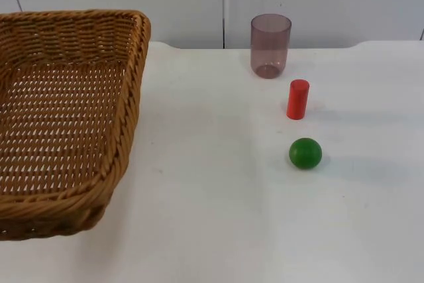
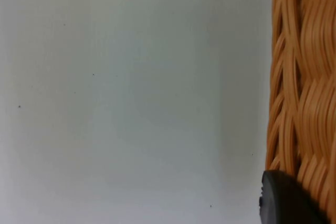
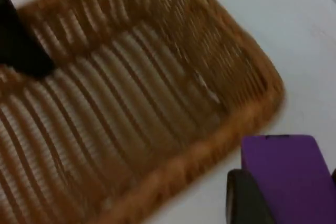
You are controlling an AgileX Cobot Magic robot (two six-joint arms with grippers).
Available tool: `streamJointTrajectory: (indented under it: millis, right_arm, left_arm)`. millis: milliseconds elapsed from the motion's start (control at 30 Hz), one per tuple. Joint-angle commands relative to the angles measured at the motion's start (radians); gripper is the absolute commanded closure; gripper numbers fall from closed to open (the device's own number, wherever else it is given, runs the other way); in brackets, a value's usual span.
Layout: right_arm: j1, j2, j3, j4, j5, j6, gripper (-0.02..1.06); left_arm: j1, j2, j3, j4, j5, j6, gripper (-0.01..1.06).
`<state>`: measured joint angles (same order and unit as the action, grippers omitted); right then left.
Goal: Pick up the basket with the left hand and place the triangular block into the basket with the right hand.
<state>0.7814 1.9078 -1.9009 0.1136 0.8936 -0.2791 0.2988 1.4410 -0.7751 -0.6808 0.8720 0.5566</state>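
Top view: one basket [image 1: 66, 117], one purple block [image 3: 283, 174] clamped in right gripper [image 3: 278, 192], left gripper [image 2: 289, 200] state unclear.

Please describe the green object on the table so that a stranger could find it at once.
Start from the wicker basket on the left of the white table, then look across to three things in a row on the right. Nearest is the green ball, before the red cylinder and the glass cup; it alone is round.

Fixed top camera faces forward; both wrist cameras closely share the basket [image 1: 66, 117].
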Motion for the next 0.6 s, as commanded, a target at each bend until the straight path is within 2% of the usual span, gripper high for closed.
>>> streamJointTrajectory:
  millis: [0,133,400,500,533,567]
  right_arm:
    - [0.04,0.104,-0.116,0.007,-0.008,0.009,1.05]
    - [0.084,0.269,-0.273,0.007,-0.012,0.013,1.05]
    - [0.1,0.406,-0.314,0.007,-0.02,0.013,1.03]
    - [0.1,0.426,-0.314,0.009,0.001,0.02,0.86]
    - [0.1,0.426,-0.314,0.009,0.001,0.02,0.86]
    - [0.1,0.426,-0.314,0.004,0.003,0.02,0.75]
  left_arm:
    - [0.002,-0.015,0.002,-0.033,0.005,-0.004,1.05]
    - [0.002,-0.015,0.002,-0.033,0.007,-0.004,1.05]
    - [0.002,-0.015,0.002,-0.037,0.011,-0.004,1.05]
    - [0.002,-0.015,0.002,-0.039,0.009,-0.004,1.05]
    - [0.002,-0.015,0.002,-0.039,0.009,-0.004,1.05]
    - [0.002,-0.015,0.002,-0.039,0.009,-0.004,1.05]
